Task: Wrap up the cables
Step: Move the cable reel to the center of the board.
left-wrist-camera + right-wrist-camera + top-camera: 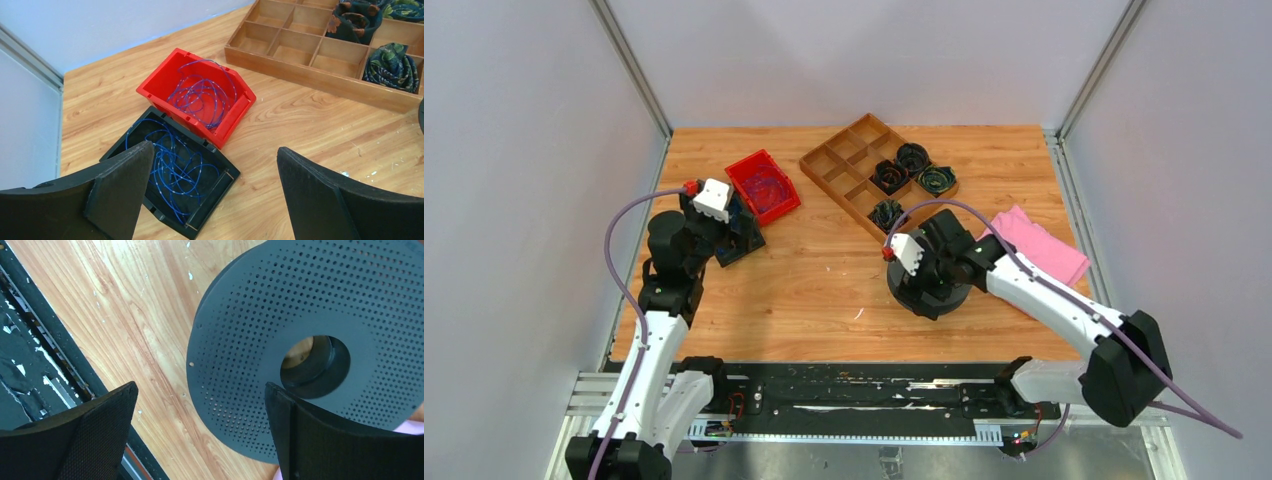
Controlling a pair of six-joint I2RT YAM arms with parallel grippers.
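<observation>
- Wood-grain table (824, 290) is carrying the whole layout, with pale grey walls standing round it on three sides.
- Two tangles of loose cables (202, 95), thin and blue, are lying in bins at the table's left rear. One is filling a red bin (240, 107) and the other a black bin (220, 186) just in front of it. The two bins are appearing to touch along their sides.
- Four bundles of rolled-up patterned fabric (890, 176), dark with green and yellow tints, are sitting in separate compartments at the right end of a wooden divider tray (834, 165) at the centre rear.
- The left gripper (215, 150) is hovering above the black bin, with its jaws standing wide apart and gripping nothing.
- The right gripper (200, 387) is hanging over a dark grey perforated spool (310, 300), jaws likewise spread to full width and holding nothing. One finger is showing over the disc's edge and the other over bare wood. Whether either is touching the spool cannot be told.
- The spool is sitting on the table in front of the tray, well apart from both bins.
- A pink cloth (1039, 245) is lying just to the right of the spool, near the table's right edge.
</observation>
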